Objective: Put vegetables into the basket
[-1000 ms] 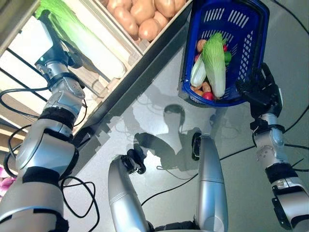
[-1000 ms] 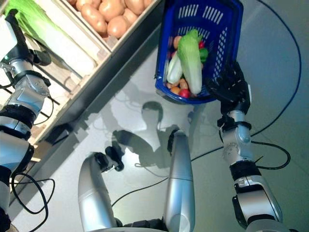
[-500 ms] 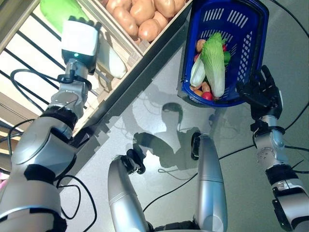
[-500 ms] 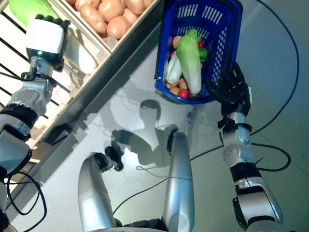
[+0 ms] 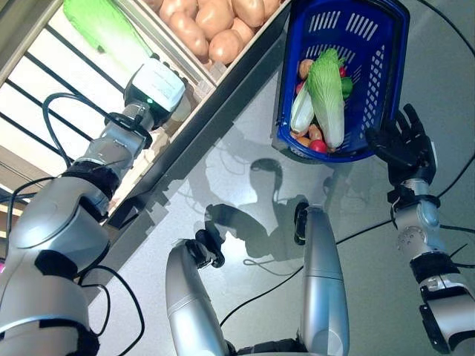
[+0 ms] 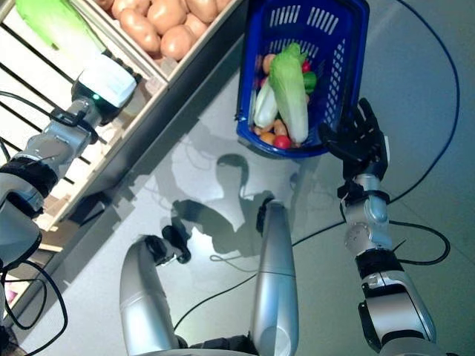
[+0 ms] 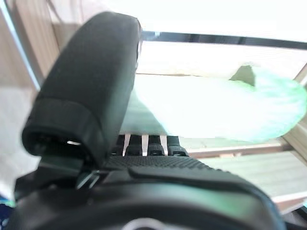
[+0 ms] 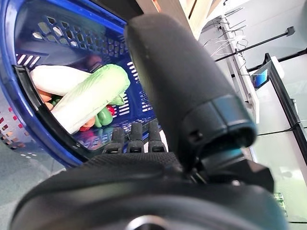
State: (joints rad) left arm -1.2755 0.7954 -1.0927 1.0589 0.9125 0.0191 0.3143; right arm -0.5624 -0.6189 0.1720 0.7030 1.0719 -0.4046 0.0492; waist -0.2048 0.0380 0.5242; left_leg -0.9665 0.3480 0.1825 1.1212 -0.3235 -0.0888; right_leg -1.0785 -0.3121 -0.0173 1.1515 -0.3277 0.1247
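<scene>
The blue basket [image 5: 386,67] stands on the floor at the upper right. It holds a long green-white cabbage [image 5: 326,89], a second green-white cabbage [image 5: 303,111], a green pepper [image 5: 349,87] and small red and orange vegetables. My right hand [image 5: 404,141] is open with its fingers spread, just beside the basket's near rim; the basket's inside shows in the right wrist view [image 8: 53,33]. My left hand reaches into the wooden stand at another long green-white cabbage [image 5: 104,30]. In the left wrist view my left hand [image 7: 91,96] is against that cabbage [image 7: 216,110].
The wooden stand [image 5: 215,96] with its crates runs along the upper left, its dark lower edge slanting toward the basket. Grey floor [image 5: 245,156] lies between the stand and the basket.
My left arm has moved down and to the right along the cabbage on the stand. My right hand has drawn slightly off the basket's rim.
</scene>
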